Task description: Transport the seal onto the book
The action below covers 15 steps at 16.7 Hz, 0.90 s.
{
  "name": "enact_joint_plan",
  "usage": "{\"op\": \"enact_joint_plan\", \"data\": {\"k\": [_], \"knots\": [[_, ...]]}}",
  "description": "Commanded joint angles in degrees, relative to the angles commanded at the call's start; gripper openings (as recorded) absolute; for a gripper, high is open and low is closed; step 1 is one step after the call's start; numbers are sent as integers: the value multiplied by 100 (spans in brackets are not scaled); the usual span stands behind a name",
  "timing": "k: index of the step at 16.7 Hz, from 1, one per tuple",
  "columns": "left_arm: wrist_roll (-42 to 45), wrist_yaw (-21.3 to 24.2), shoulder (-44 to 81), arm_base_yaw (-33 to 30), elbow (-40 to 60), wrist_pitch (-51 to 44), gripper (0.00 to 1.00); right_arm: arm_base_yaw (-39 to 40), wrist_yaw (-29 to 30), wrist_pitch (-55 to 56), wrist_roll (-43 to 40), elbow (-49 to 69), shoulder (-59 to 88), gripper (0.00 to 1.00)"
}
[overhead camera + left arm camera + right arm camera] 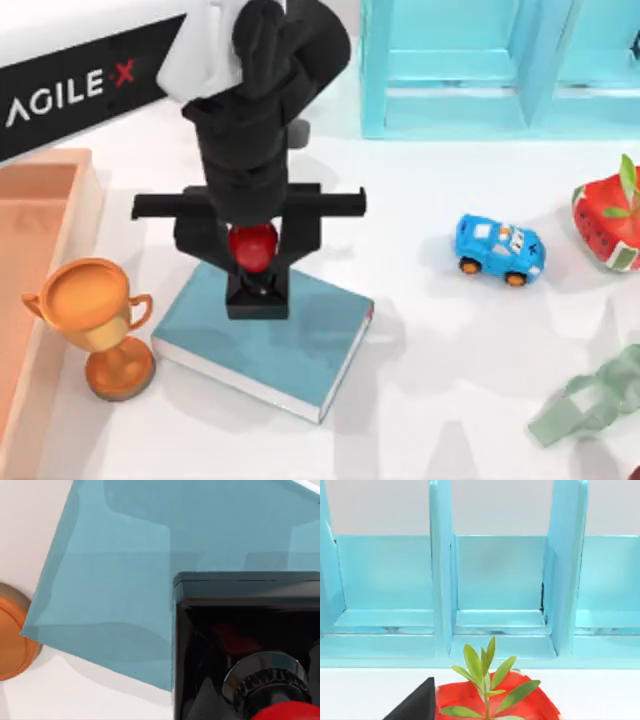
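The teal-blue book (290,345) lies flat at the table's left of centre. My left gripper (255,248) hangs over its far edge, shut on the red ball knob of the seal (253,246). The seal's black square base (257,296) points down over the cover; I cannot tell whether it touches. In the left wrist view the seal (245,630) is large and close, with the book (120,580) spread behind it. A black part of my right gripper (415,705) shows in the right wrist view, near the red pot.
A gold trophy (95,320) stands just left of the book, beside an orange tray (30,230). A light-blue shelf unit (500,70) lines the back. A blue toy car (498,250), a red pot with a plant (610,225) and a green object (590,405) sit to the right.
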Motion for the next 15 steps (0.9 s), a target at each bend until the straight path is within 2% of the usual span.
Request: {"op": "enact_joint_plan", "data": {"k": [4,15], "knots": [[-4,1,1,-6,22,-28,0,0,0,0,0,0,0,100],[-4,1,1,-6,22,-28,83,0,0,0,0,0,0,100]]}}
